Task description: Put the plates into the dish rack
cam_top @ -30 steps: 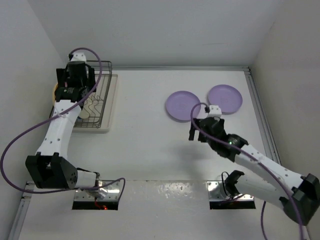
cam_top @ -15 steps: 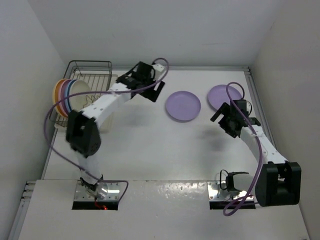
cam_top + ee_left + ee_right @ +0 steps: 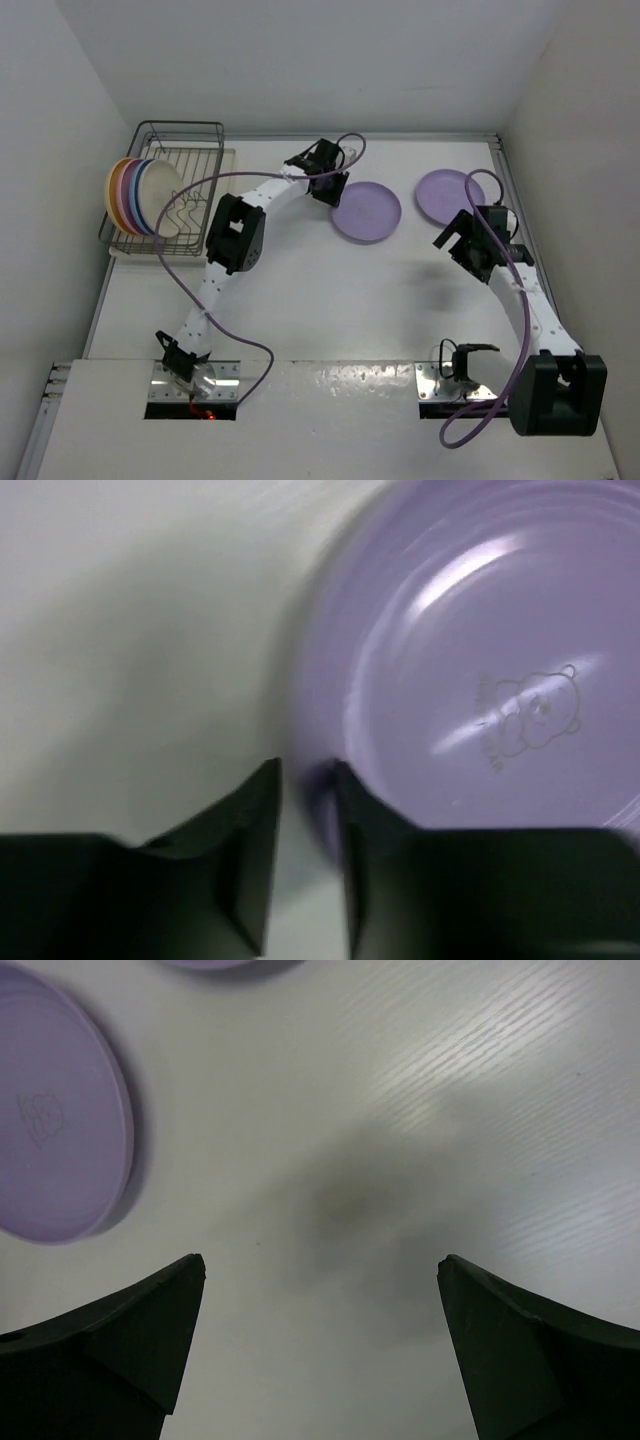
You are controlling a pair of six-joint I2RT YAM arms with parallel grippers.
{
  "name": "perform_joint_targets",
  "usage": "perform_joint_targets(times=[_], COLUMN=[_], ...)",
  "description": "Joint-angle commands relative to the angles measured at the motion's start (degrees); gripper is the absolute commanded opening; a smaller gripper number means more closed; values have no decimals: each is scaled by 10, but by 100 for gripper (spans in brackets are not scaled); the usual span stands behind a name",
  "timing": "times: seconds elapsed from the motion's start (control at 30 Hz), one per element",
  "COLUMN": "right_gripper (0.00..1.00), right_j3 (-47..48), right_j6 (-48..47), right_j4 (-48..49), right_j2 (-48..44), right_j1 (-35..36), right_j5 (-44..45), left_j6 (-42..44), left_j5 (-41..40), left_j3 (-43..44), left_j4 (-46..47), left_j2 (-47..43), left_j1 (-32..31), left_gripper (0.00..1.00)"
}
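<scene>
Two lilac plates lie flat on the table. The nearer-centre lilac plate (image 3: 368,212) (image 3: 480,660) has its left rim between the narrow jaws of my left gripper (image 3: 329,189) (image 3: 307,775), which is shut on that rim. The second lilac plate (image 3: 449,192) lies to its right. My right gripper (image 3: 456,246) (image 3: 320,1260) hovers wide open over bare table, below that plate, holding nothing. The dish rack (image 3: 181,125) at the back left holds several plates (image 3: 140,196) standing on edge: orange-yellow, pink, light blue and cream.
The side walls stand close to the rack on the left and to the right arm. A raised table rim (image 3: 515,200) runs just right of the second plate. In the right wrist view one lilac plate (image 3: 55,1130) lies left of the fingers.
My left arm has swung from the dish rack across to the lilac plate, and its jaws have closed down on the rim. The right arm has drawn back to the right, still open.
</scene>
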Motion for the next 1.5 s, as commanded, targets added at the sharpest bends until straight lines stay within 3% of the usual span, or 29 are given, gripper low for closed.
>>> perform_joint_targets(times=[0.0,0.03,0.1,0.33,0.5,0.7,0.83,1.03,1.23,1.27,1.47], right_gripper=[100,100,100,100,100,100,100,100,100,100,100], right_j3=[-13,-14,-15,-27,-32,-40,-64,-88,-89,-90,-89], right_j6=[3,6,19,41,40,49,64,57,58,59,66], right_j4=[2,1,3,7,-9,-20,-27,-49,-68,-70,-84], right_j2=[-28,-36,-40,-71,-114,-159,-197,-250,-272,-276,-287], right_j1=[-17,-20,-26,-24,-24,-22,-13,7,34,39,51], right_j5=[24,23,22,12,14,8,-4,-3,8,11,24], left_j6=[-12,-12,-12,63,131,212,313,488,535,551,585], left_j5=[-6,-13,-29,-112,-204,-290,-370,-471,-471,-486,-557], left_j3=[-39,-49,-72,-51,-37,-117,-179,-380,-523,-557,-592], left_j4=[-8,-8,-8,-30,-42,-42,-34,157,266,318,443], left_j2=[5,-6,-25,-181,-321,-497,-568,-662,-689,-695,-676], left_j1=[-10,-10,-10,40,125,220,252,261,267,267,256], left_gripper=[28,9,0,0,0,0,0,0,0,0,0])
